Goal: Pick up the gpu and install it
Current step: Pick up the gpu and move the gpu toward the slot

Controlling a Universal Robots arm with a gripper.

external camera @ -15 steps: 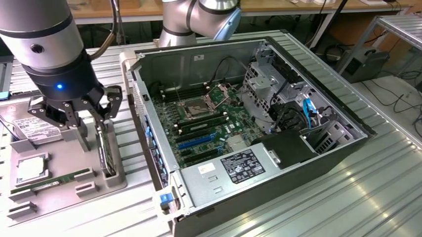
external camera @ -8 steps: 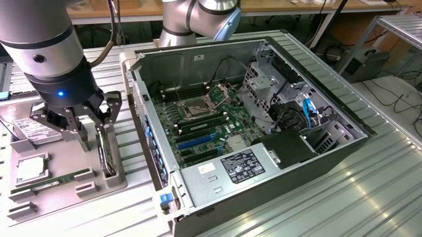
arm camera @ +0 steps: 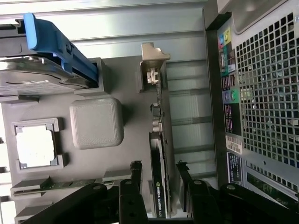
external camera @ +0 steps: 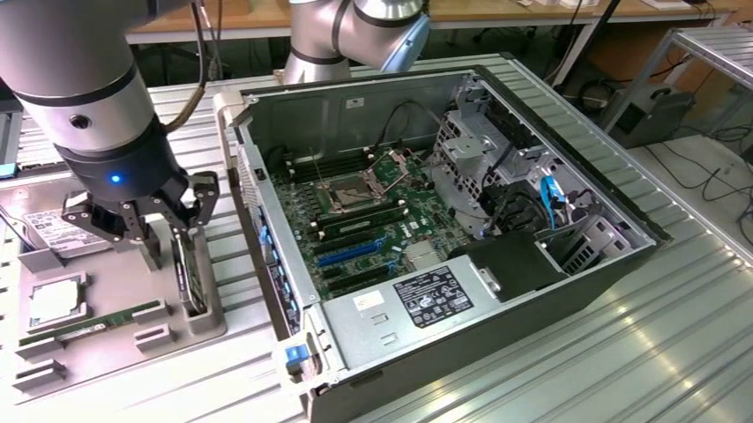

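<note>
Tool [arm camera: 158, 171] stood open | flat green circuit-board gpu with silver end bracket [arm camera: 160, 135] sat on edge between its fingers [arm camera: 136, 175] | long axis lay along the gap.

1. The gpu [arm camera: 159, 191] shows a glossy black edge and a bright bare-metal end bracket [arm camera: 152, 58].
2. The tray [arm camera: 126, 81] is smooth, matt grey plastic.
3. The gripper [arm camera: 158, 167] looks matt black.
4. The table [external camera: 659, 352] is ribbed metal with a sheen.
5. The computer case [external camera: 330, 110] is dull bare metal inside.
</note>
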